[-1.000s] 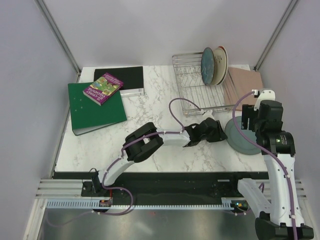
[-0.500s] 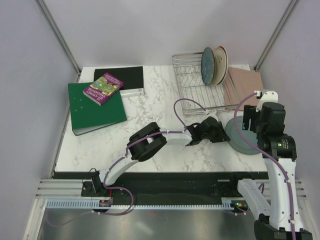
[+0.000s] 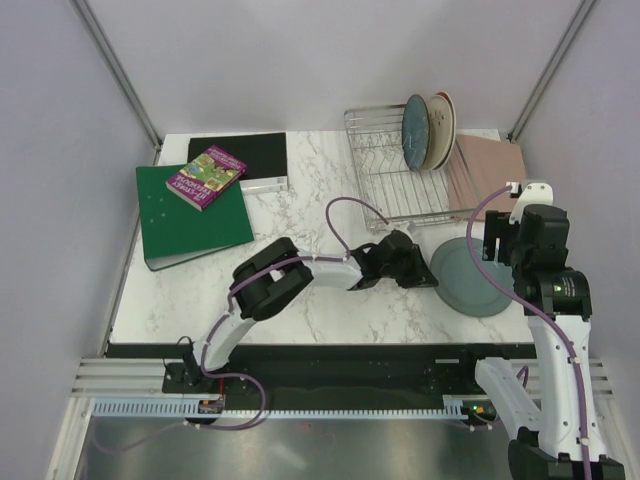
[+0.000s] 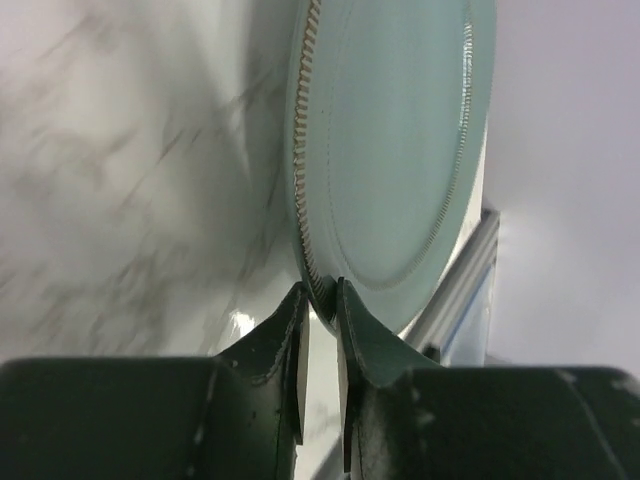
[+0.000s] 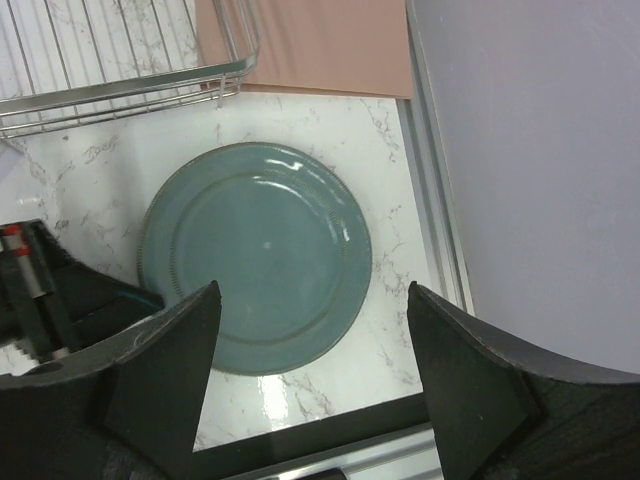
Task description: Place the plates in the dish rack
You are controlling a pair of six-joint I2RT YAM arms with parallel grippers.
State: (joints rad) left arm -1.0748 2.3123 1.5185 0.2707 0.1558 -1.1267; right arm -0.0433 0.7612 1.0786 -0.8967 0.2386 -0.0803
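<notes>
A plain grey-green plate (image 3: 478, 280) (image 5: 255, 255) lies on the marble near the right front corner. My left gripper (image 3: 431, 274) (image 4: 322, 296) is shut on its left rim, which shows pinched between the two dark fingers (image 4: 290, 325). My right gripper (image 3: 512, 240) (image 5: 313, 292) hangs open above the same plate, touching nothing. The wire dish rack (image 3: 385, 190) (image 5: 120, 90) stands behind, with a speckled teal-blue plate (image 3: 415, 132) and a cream-and-pink plate (image 3: 438, 130) upright at its back right.
A pink board (image 3: 490, 168) (image 5: 310, 45) lies right of the rack. At the left are a green binder (image 3: 190, 220), a purple book (image 3: 206, 177) on it, and a black pad (image 3: 245, 158). The table's front edge and rail run close below the plate.
My left gripper's jaws have narrowed onto the grey-green plate's rim, and the arm has drawn back leftward, sliding the plate a little left. The right gripper has barely moved.
</notes>
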